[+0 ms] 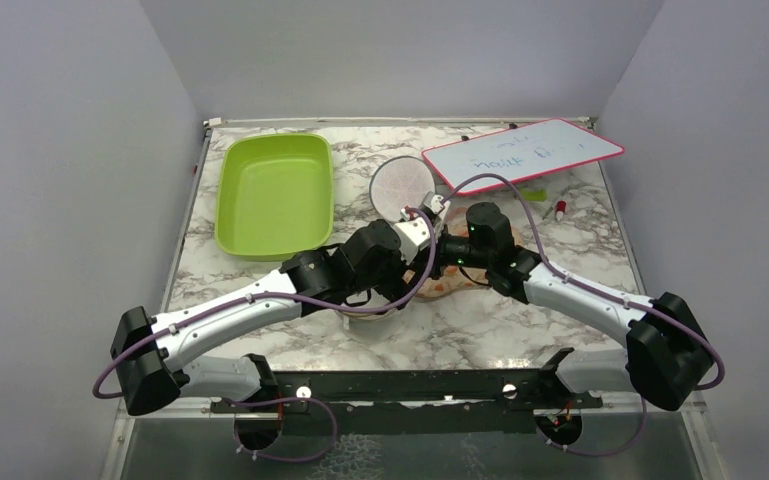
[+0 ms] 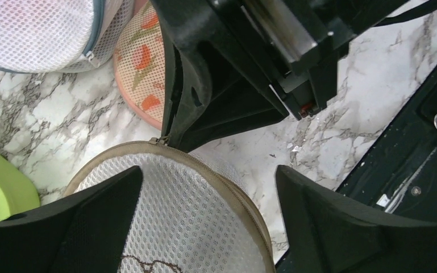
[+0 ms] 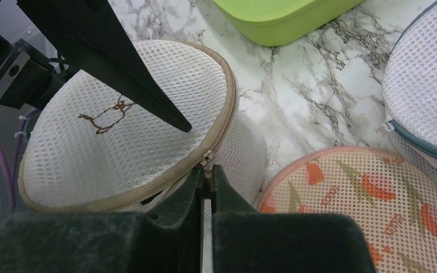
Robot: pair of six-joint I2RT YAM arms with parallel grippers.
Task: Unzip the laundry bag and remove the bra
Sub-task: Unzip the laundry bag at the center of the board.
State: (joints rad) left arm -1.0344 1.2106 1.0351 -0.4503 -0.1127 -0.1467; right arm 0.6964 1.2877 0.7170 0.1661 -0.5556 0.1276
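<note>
The laundry bag, a white mesh drum with a tan rim and a small bra drawing on its face, sits under both arms; only its rim shows in the top view. My right gripper is shut on the bag's zipper pull at the rim. A short dark gap shows in the zipper left of the pull. My left gripper is open above the bag. One of its fingers lies on the flat face; the other hangs past the rim. The bra is hidden.
A flat orange floral pouch lies right beside the bag. A plain white mesh pod stands behind it. A green tray is at the back left, and a whiteboard and a marker at the back right.
</note>
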